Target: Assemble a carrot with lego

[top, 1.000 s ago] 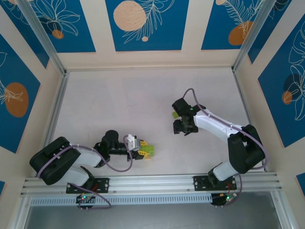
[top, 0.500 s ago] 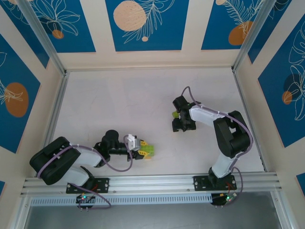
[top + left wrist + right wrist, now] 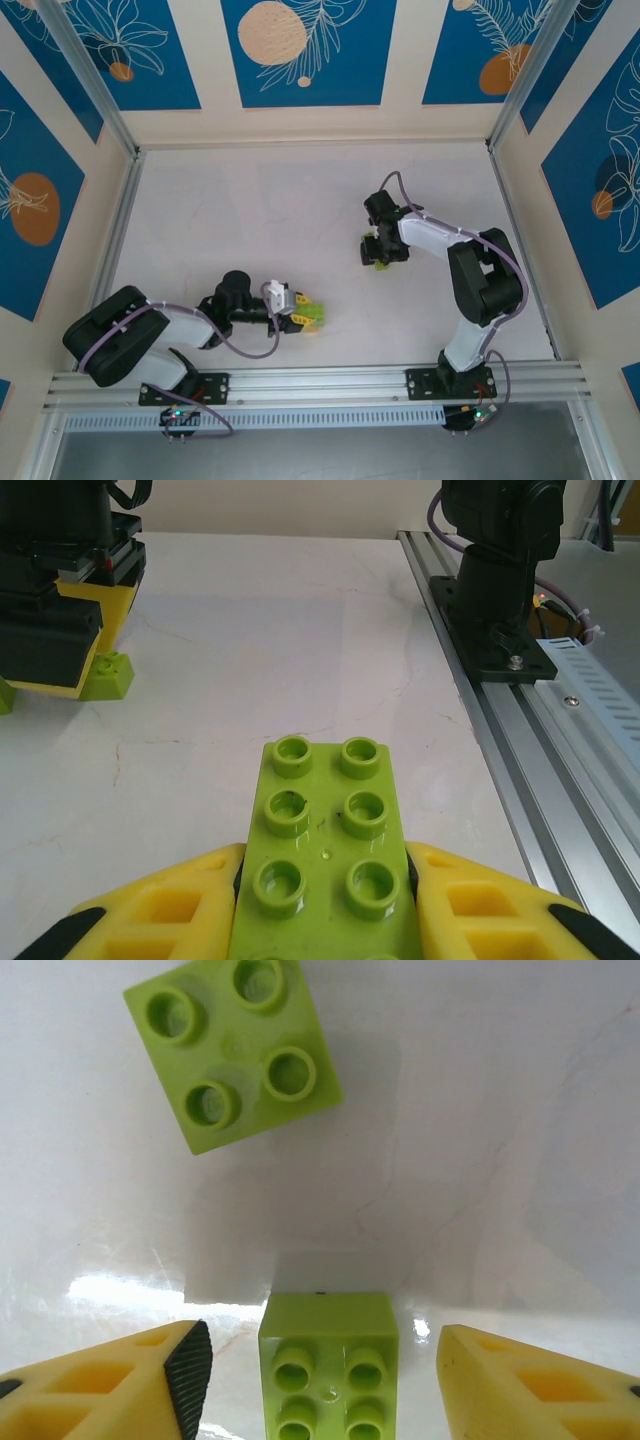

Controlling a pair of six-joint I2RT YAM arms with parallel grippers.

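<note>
The left end effector (image 3: 325, 905) is clamped on an oblong lime-green plastic brick (image 3: 322, 850) at the bottom centre of its wrist view, while the right end effector (image 3: 320, 1365), jaws partly apart, straddles a small square lime-green brick (image 3: 328, 1355) on the white tabletop (image 3: 500, 1110) without touching it.

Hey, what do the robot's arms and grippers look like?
The left arm and right arm have white shells over black joints, with a thin purple cable looped along each. The gripper fingers are yellow plastic with hollow pockets and black pads.
</note>
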